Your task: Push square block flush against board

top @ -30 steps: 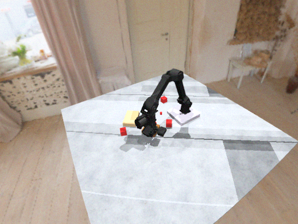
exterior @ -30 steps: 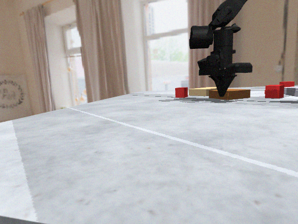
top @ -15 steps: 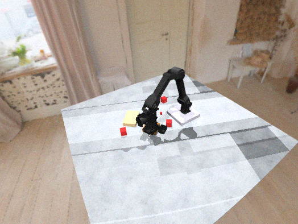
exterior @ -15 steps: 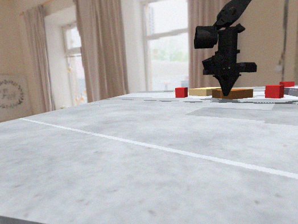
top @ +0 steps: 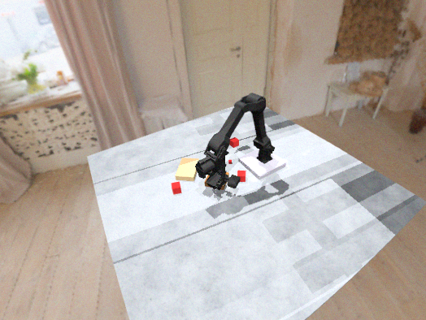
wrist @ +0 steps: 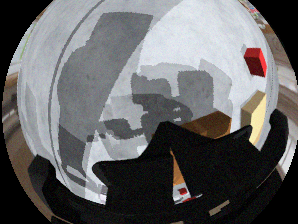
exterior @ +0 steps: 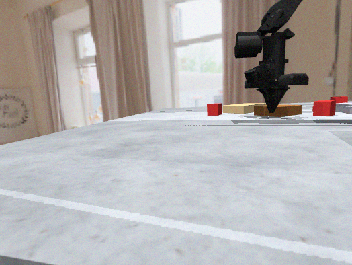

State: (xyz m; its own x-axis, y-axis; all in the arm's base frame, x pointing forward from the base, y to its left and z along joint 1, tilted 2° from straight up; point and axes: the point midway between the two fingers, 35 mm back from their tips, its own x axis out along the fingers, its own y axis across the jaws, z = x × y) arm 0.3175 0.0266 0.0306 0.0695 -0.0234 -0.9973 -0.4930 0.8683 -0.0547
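the gripper [exterior: 272, 108] is clenched on nothing, its tip down at the near side of the block [exterior: 285, 109], low by the desk [exterior: 168, 175]. the orange-brown block lies flat just beside the pale board [exterior: 239, 107]; whether they touch is hard to tell from here. both look stiff, low and light, likely to slide easily and to pivot if pushed off-centre. no hold is wanted: press the closed tip against the middle of a side face, low down. red cubes [exterior: 214, 109] lie near.
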